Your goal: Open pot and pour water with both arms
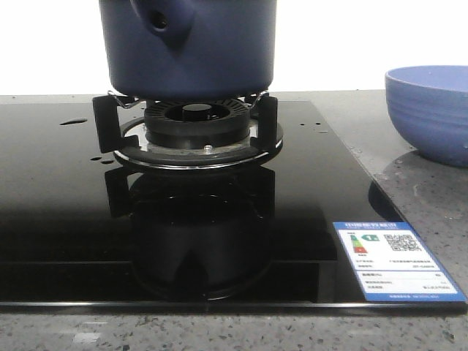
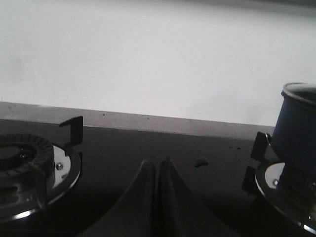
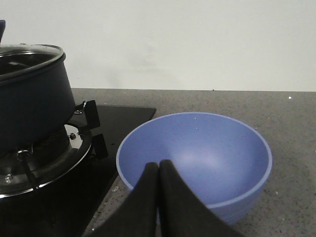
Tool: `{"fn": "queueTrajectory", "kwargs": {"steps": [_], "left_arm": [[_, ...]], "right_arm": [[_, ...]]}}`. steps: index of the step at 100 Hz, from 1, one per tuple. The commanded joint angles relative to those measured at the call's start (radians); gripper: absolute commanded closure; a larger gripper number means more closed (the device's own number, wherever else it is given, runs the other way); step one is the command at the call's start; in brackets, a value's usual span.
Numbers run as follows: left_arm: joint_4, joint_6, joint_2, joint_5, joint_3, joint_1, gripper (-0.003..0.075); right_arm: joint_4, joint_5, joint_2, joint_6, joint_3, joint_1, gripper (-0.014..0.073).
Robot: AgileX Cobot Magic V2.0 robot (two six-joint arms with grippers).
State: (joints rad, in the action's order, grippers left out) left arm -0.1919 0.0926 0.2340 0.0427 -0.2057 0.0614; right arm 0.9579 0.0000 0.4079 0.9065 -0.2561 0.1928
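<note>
The dark navy pot (image 1: 189, 51) stands on the gas burner's stand (image 1: 196, 131), its side stub with a round hole (image 1: 159, 22) facing the front view. It also shows in the right wrist view (image 3: 32, 106) with a glass lid (image 3: 29, 54) on it, and at the edge of the left wrist view (image 2: 296, 128). Small water droplets (image 1: 73, 121) lie on the black glass hob. My left gripper (image 2: 158, 165) is shut and empty, low over the hob between two burners. My right gripper (image 3: 158, 167) is shut and empty, in front of the light blue bowl (image 3: 197, 158).
The light blue ribbed bowl (image 1: 431, 110) stands on the grey speckled counter right of the hob. A second burner (image 2: 29, 163) sits left of the pot. An energy label (image 1: 395, 259) is stuck on the hob's front right corner. A white wall is behind.
</note>
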Motion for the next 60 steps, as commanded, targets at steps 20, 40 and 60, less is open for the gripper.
{"fn": "queueTrajectory", "kwargs": {"steps": [20,40,60], "left_arm": [[0.041,-0.052,-0.200,-0.088,0.189,0.012,0.0739],[0.044,-0.054,-0.266,-0.061,0.242,-0.013,0.0739],[0.049,-0.054,-0.264,-0.058,0.240,-0.020,0.0739]], "right_arm": [[0.002,-0.039,0.003,0.014,-0.026,0.002,0.0639],[0.002,-0.036,0.005,0.014,-0.026,0.002,0.0639],[0.002,-0.036,0.005,0.014,-0.026,0.002,0.0639]]}}
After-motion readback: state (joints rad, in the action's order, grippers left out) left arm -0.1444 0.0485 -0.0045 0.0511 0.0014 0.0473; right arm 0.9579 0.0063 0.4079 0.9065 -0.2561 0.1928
